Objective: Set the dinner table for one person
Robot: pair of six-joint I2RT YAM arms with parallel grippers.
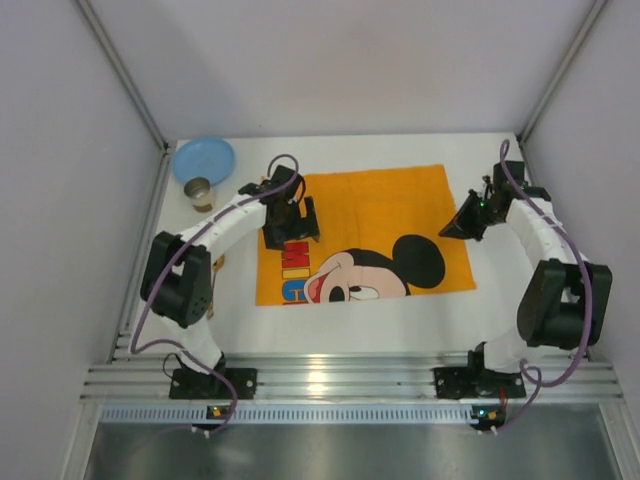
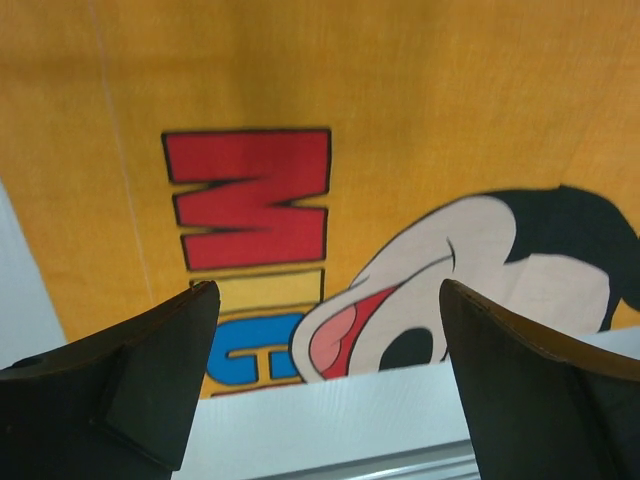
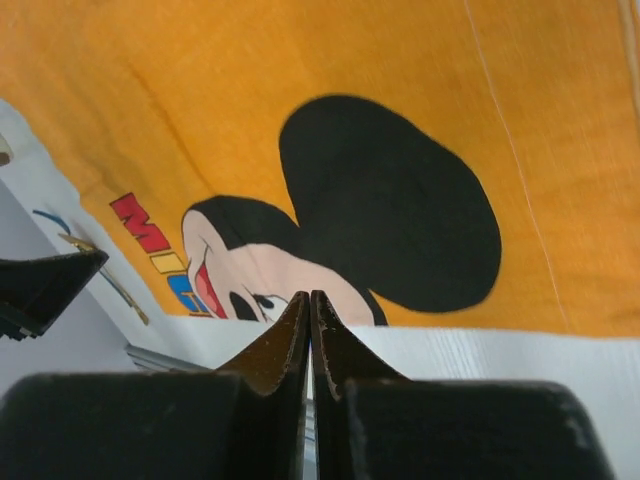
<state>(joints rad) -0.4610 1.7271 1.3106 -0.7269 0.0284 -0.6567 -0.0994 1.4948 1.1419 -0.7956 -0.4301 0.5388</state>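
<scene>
The dinner table (image 1: 400, 320) is a white tabletop, and an orange Mickey Mouse cloth (image 1: 380, 210) lies spread flat in its middle. My left gripper (image 1: 292, 235) hovers over the cloth's left part, above the red and blue lettering (image 2: 250, 200). It is open, its fingers (image 2: 170, 370) wide apart with nothing between them. My right gripper (image 1: 447, 231) hangs at the cloth's right edge, pointing toward Mickey's black ear (image 3: 390, 200). It is shut, fingertips pressed together and empty. In the wrist views, the left gripper (image 2: 328, 290) and right gripper (image 3: 310, 296) both look down at the cloth (image 3: 300, 60).
A blue plate (image 1: 203, 158) sits at the table's far left corner, with a small metal cup (image 1: 200, 192) just in front of it. Thin gold-coloured pieces (image 3: 110, 285) lie on the table left of the cloth. A ribbed aluminium rail (image 1: 350, 380) runs along the near edge.
</scene>
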